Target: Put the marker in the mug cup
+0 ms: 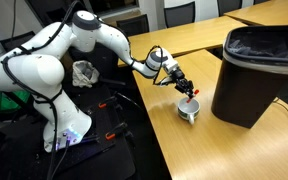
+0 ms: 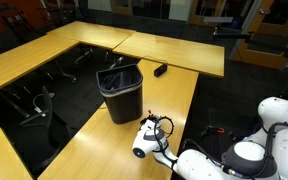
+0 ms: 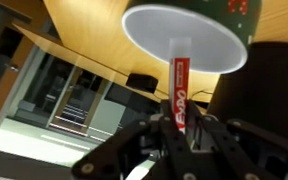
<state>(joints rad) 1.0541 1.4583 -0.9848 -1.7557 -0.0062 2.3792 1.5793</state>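
Note:
The red marker [image 3: 179, 92] is held at a slant in my gripper [image 3: 177, 128], whose fingers are shut on its lower part; its white tip points at the mug's opening. The mug cup [image 3: 184, 35] is white with a red and green pattern and fills the top of the wrist view. In an exterior view my gripper [image 1: 187, 91] hovers just above the mug [image 1: 190, 110] on the wooden table, with the marker [image 1: 192, 96] showing as a red fleck over the rim. In an exterior view the mug [image 2: 159, 116] sits under my gripper [image 2: 154, 130].
A big black trash bin [image 1: 252, 72] stands right beside the mug on the wooden table [image 1: 214, 150]; it also shows in an exterior view [image 2: 120, 92]. A small black object [image 2: 160, 70] lies farther along the table. Red-handled tools [image 1: 112, 135] are fixed to the black base that holds my arm.

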